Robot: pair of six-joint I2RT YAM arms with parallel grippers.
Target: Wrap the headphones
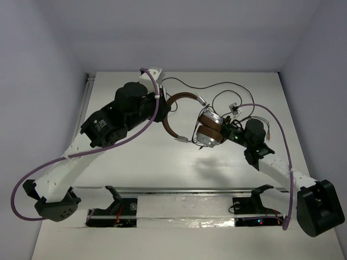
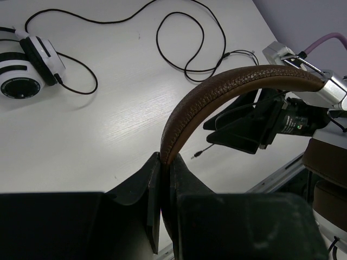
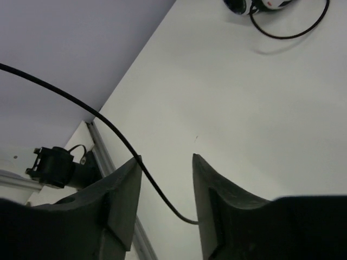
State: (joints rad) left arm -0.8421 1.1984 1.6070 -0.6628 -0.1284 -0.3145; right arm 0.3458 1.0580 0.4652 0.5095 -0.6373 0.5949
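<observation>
at mid-table (image 1: 152,162), the headphones (image 1: 209,130) sit between the two arms, with the ear cups just beside the right gripper (image 3: 165,160) in the top view. the brown headband (image 2: 233,81) arcs back from them toward the left gripper (image 2: 162,162).

left tool: fingers (image 2: 187,179) pressed together on the middle of the headband, with no gap showing either side of the leather. the band rises out of the jaws and curves away to the silver slider.

right tool: fingers (image 3: 122,189) set apart with a clear gap. a thin dark cable (image 3: 103,117) runs slack through that gap, close to one finger; it is not pinched.

more dark cable lies in loose loops on the table behind the headphones. white-and-black headphones (image 2: 24,65) lie well apart on the table in the left wrist view.
</observation>
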